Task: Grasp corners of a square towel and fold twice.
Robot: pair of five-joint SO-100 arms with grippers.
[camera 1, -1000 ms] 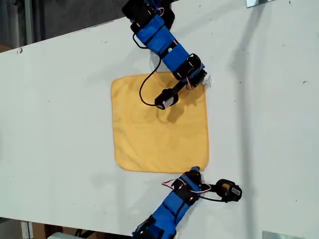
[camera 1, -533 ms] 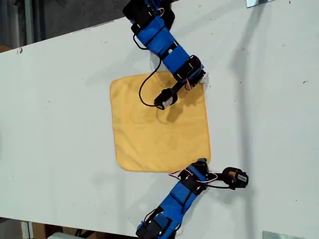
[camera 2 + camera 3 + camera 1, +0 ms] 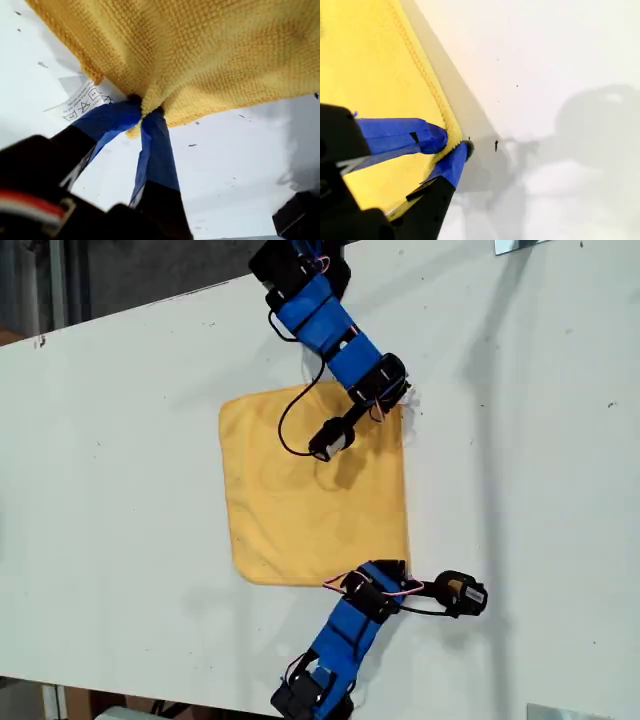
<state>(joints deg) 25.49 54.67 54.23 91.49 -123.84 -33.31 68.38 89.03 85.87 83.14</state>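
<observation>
The yellow towel lies flat on the white table, mid-frame in the exterior view. My first gripper comes in from that view's top and is shut on the towel's upper right corner. The first wrist view shows this first gripper bunching the towel beside its white tag. My second gripper reaches in from the exterior view's bottom to the lower right corner. In the second wrist view this second gripper has its blue-taped jaws closed on the hem of the towel.
Each arm carries a black camera on a cable, one over the towel and one off the towel at the exterior view's lower right. The table's edge runs along that view's upper left. Metal brackets sit at its right corners.
The towel's right edge in the exterior view has shifted left, drawn in at both right corners. The second gripper moved from beside the lower right corner onto it.
</observation>
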